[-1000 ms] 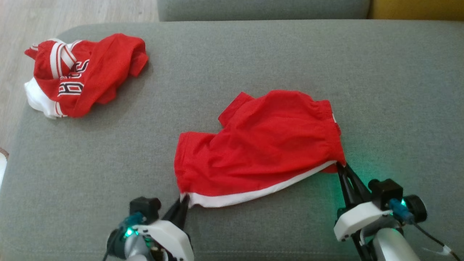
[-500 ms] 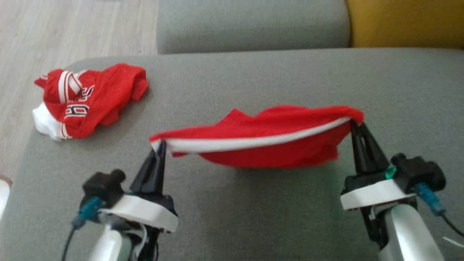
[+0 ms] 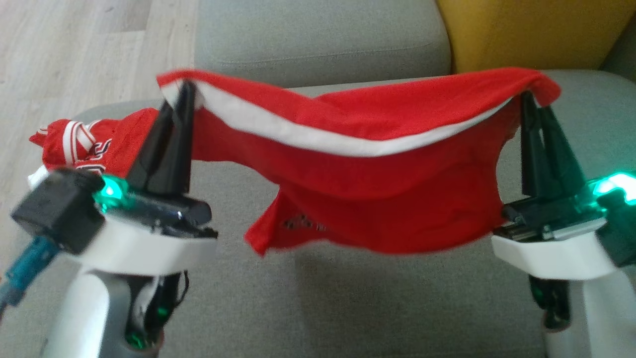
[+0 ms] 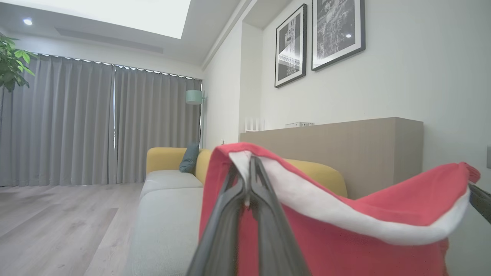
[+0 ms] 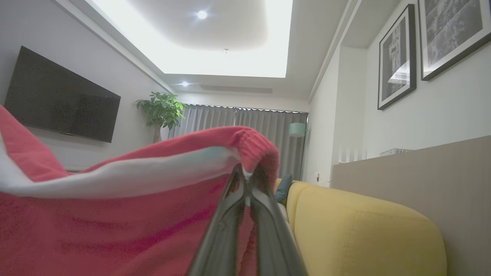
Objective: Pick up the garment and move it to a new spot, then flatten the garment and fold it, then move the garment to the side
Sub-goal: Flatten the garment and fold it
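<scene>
Left gripper (image 3: 185,92) and right gripper (image 3: 530,99) are each clamped on a top corner of the red garment (image 3: 377,209) I have strung between them above the grey sofa (image 3: 348,303), with a crumpled red jersey (image 3: 84,144) lying just beyond the left one.

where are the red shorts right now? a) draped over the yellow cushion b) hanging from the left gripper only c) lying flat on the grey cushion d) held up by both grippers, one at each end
D: the left gripper and the right gripper are each shut on one end of the red shorts, which sag between them above the grey cushion.
</scene>
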Robot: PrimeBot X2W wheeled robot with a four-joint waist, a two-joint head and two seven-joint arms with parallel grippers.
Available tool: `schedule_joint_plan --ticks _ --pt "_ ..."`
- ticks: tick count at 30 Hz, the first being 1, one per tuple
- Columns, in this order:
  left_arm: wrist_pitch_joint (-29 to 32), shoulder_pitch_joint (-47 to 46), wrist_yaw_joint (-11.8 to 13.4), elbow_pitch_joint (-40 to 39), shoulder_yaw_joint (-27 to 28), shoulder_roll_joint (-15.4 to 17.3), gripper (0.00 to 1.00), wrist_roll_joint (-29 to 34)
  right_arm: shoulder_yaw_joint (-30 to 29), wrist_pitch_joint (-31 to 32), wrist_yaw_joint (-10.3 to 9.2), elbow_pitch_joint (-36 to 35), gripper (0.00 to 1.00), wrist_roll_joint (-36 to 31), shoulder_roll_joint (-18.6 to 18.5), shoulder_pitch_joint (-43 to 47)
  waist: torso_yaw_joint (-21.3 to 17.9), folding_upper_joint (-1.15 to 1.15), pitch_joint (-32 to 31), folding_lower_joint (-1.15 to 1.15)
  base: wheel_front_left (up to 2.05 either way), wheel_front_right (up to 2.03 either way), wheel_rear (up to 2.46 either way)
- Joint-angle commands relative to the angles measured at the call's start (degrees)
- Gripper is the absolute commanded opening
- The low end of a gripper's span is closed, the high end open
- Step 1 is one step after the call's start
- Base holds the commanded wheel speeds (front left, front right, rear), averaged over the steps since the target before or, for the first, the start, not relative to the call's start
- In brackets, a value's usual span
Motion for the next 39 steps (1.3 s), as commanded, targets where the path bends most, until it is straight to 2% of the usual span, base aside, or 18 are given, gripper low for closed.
schedule_joint_plan --ticks 1,5,9,13,19,22,25,28,30,34,39 --pt "1.17 -4.61 0.02 -2.89 2.65 1.51 0.00 0.15 1.35 1.31 0.37 -3.59 0.00 0.09 -1.00 -2.07 -0.22 0.00 0.27 0.00 0.00 0.00 0.00" --pt "3.81 -8.62 -0.22 -2.67 3.64 2.68 0.00 -0.27 2.22 4.31 0.37 -4.64 0.00 2.36 -2.36 -4.30 -0.64 0.00 1.71 0.00 0.00 0.00 0.00" --pt "5.74 -13.72 -1.35 3.51 4.13 3.82 0.00 -1.01 4.06 6.29 0.37 1.16 0.00 5.81 -3.69 -9.17 -0.76 0.00 4.76 0.00 0.00 0.00 0.00" --pt "6.08 -24.94 -3.42 14.24 3.51 5.06 0.00 0.06 6.62 5.51 0.37 13.58 0.00 7.61 -4.81 -21.56 -0.77 0.00 11.20 0.00 0.00 0.00 0.00" --pt "3.71 -44.36 -4.50 29.15 2.90 4.73 0.00 2.34 7.44 -0.14 0.37 31.84 0.00 5.23 -3.20 -42.10 -0.52 0.00 18.41 0.00 0.00 0.00 0.00" --pt "0.43 -53.16 -4.03 36.12 2.61 3.24 0.00 3.68 5.36 -3.02 0.37 40.56 0.00 2.20 -2.08 -51.14 0.31 0.00 21.49 0.00 0.00 0.00 0.00" --pt "-2.61 -58.01 -3.97 42.14 1.63 0.73 0.00 3.99 2.61 -4.33 0.37 48.18 0.00 -0.38 -1.15 -56.76 1.79 0.00 24.58 0.00 0.00 0.00 0.00" --pt "-5.63 -58.50 -4.21 47.78 0.79 -1.58 0.00 3.36 1.06 -4.76 0.37 54.53 0.00 -2.76 -0.61 -58.46 3.15 0.00 26.92 0.00 0.00 0.00 0.00" --pt "-7.47 -57.09 -4.60 50.84 0.40 -2.50 0.00 2.62 0.92 -4.81 0.37 55.94 0.00 -3.37 -0.33 -57.55 3.76 0.00 28.07 0.00 0.00 0.00 0.00" --pt "-10.01 -51.88 -5.79 54.29 -0.25 -3.44 0.00 0.70 2.44 -4.83 0.37 56.26 0.00 -2.78 -0.04 -52.35 4.08 0.00 29.12 0.00 0.00 0.00 0.00" --pt "-11.07 -45.16 -6.53 52.90 0.99 -3.37 0.00 -1.82 3.73 -4.84 0.37 53.99 0.00 -0.47 0.09 -46.88 3.20 0.00 28.58 0.00 0.00 0.00 0.00"
